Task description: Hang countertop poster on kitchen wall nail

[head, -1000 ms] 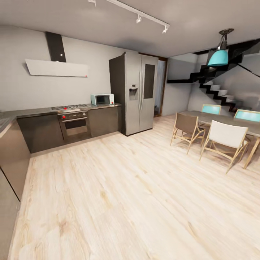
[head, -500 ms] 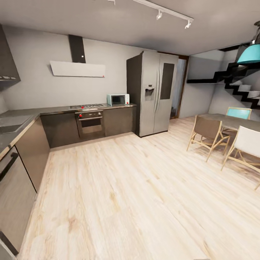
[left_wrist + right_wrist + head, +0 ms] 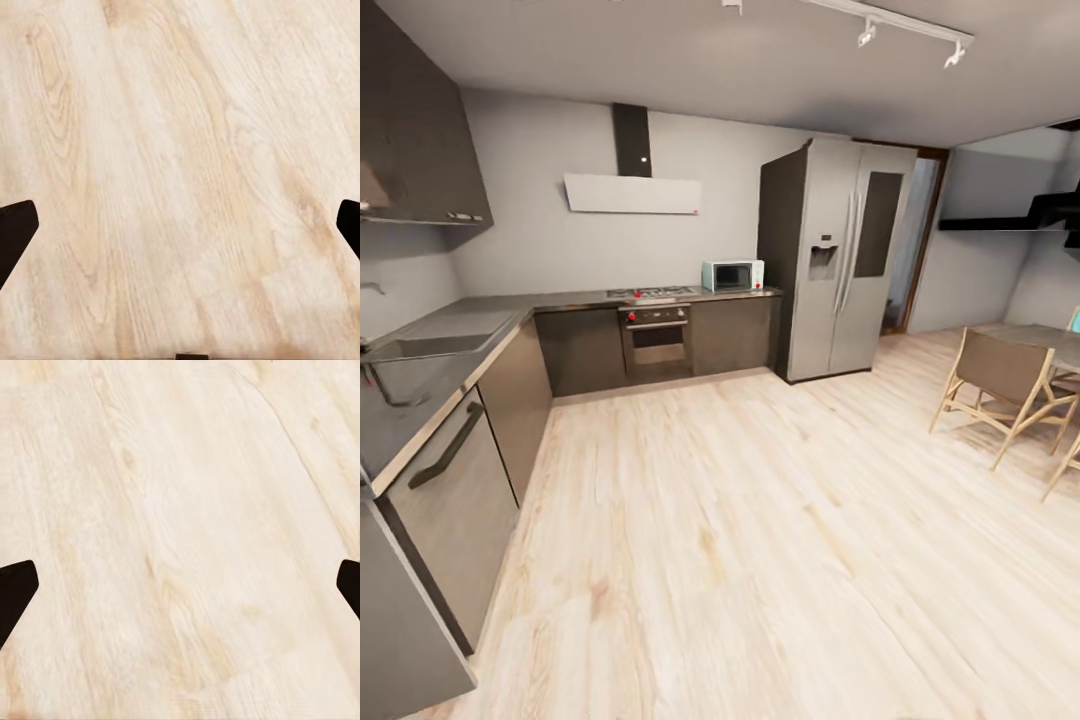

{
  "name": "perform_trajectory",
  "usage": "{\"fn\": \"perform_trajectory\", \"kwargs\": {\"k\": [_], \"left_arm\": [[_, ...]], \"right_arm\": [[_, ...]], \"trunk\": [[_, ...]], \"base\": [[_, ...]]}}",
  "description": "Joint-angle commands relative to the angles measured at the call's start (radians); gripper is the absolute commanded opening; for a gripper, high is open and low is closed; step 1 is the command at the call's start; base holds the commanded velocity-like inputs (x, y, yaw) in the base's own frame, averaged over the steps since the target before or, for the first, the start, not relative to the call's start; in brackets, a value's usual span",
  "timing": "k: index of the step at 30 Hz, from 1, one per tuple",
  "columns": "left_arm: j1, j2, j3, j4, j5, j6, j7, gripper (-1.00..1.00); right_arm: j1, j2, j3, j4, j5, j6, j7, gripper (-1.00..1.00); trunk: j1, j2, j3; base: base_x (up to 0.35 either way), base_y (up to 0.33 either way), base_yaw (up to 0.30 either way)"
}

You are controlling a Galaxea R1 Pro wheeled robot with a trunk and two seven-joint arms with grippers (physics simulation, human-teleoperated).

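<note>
The grey kitchen countertop [image 3: 460,325] runs along the left wall and turns along the far wall, with a sunken sink [image 3: 415,348] in its left stretch. The poster is out of view, and I can make out no wall nails. In the left wrist view my left gripper [image 3: 180,232] is open over bare wooden floor, its dark fingertips [image 3: 15,229] far apart at the picture's edges. My right gripper [image 3: 180,592] is likewise open above the floor, with nothing between its fingertips [image 3: 15,589].
Grey cabinets [image 3: 455,470] stand close at the left under the countertop. Against the far wall are an oven [image 3: 655,340], a microwave [image 3: 732,275] and a tall steel fridge [image 3: 840,260]. Wooden chairs [image 3: 1010,385] and a table stand at the right. Light wooden floor [image 3: 760,520] spreads ahead.
The whole head view has swung to the left: the fridge and oven slid rightward in the picture, and the left countertop with its sink came into view. That is camera motion.
</note>
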Motion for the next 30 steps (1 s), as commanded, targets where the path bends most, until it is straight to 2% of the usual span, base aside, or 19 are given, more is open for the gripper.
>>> {"fn": "perform_trajectory", "kwargs": {"k": [1,30], "left_arm": [[0.0,0.0,0.001,-0.001,0.0,-0.001,0.0,1.0],[0.0,0.0,0.001,-0.001,0.0,-0.002,-0.001,1.0]], "right_arm": [[0.0,0.0,0.0,0.0,0.0,-0.002,-0.001,1.0],[0.0,0.0,0.001,0.009,0.0,-0.002,-0.001,1.0]], "trunk": [[0.0,0.0,-0.001],[0.0,0.0,-0.001]], "base": [[0.0,0.0,0.294],[0.0,0.007,0.294]]}}
